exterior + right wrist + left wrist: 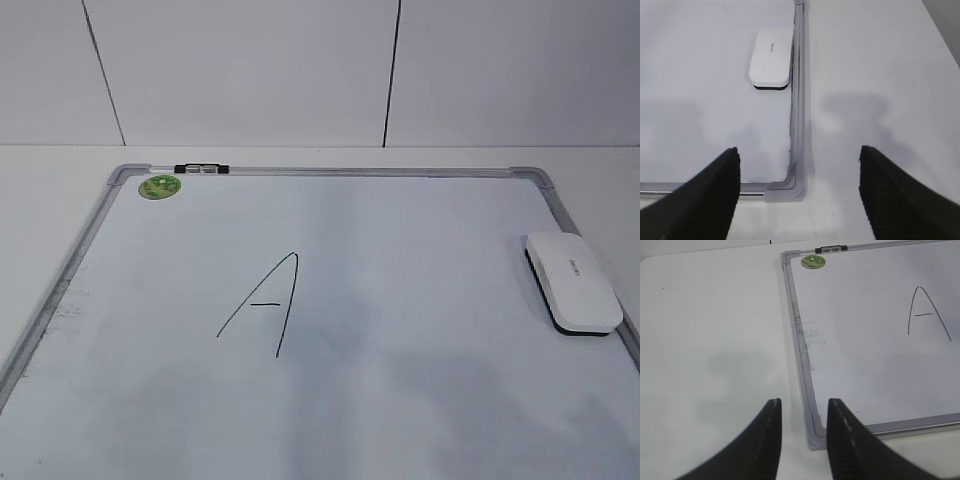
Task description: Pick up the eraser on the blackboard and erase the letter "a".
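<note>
The eraser (573, 281), a white rounded block with a dark underside, lies on the blackboard (420, 250) against its right frame. It also shows in the right wrist view (771, 58). No small lowercase "a" shows in any view; only a tall capital "A" (265, 305) is on the board, also seen in the left wrist view (927, 315). My left gripper (803, 402) is open and empty above the board's near left corner. My right gripper (798, 150) is wide open and empty above the near right corner, well short of the eraser. Neither gripper shows in the exterior view.
A round green sticker (160, 185) sits in the board's far left corner, with a small black clip (200, 169) on the top frame next to it. Smudges mark the board by its left frame (812, 335). A white tabletop (880, 75) surrounds the board, and a white wall stands behind it.
</note>
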Controlling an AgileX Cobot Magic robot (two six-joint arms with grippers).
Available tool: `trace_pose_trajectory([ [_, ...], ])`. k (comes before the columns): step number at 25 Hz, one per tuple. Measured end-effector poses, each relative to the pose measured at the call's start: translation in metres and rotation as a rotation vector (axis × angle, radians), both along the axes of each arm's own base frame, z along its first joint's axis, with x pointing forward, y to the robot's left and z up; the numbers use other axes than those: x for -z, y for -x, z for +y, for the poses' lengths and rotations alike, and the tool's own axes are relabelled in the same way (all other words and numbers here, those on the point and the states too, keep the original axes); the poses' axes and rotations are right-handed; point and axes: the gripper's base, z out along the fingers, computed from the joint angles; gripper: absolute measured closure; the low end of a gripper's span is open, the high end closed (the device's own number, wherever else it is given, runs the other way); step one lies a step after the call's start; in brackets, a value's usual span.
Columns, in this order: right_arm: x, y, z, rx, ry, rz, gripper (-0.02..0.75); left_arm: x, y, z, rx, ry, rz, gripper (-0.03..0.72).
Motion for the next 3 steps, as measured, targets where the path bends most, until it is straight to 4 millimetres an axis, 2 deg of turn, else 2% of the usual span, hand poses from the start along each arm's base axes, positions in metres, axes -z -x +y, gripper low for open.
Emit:
trace_pose_trajectory([
  [3, 0.0000, 0.0000, 0.0000, 0.000, 0.000, 0.000, 0.145, 0.0000, 0.0000, 0.0000, 0.000, 0.000, 0.000, 0.454],
])
